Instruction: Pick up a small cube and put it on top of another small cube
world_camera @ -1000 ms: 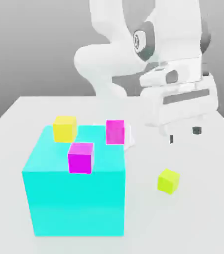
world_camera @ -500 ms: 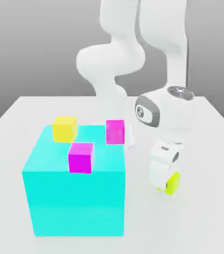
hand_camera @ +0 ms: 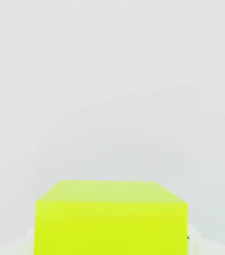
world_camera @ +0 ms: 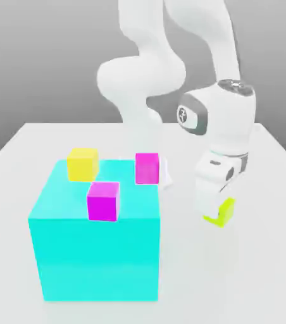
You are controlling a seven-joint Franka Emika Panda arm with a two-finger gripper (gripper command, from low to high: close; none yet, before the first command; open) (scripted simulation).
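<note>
Just clamped onto lime cube (world_camera: 221, 212) and lifted it off table (world_camera: 266, 272). Grasp looks done; next, probably carry above cyan block (world_camera: 98, 259), then stack on a small cube there.

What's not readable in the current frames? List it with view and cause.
- Lime cube, exterior view: upper part on the left hidden behind the hand.
- Lime cube, hand view: near end cut off by the picture's edge.
- Robot base, exterior view: largely hidden behind the big cyan cube and the magenta cube at its far right corner.
- Cyan cube, exterior view: back side faces away from the camera.
</note>
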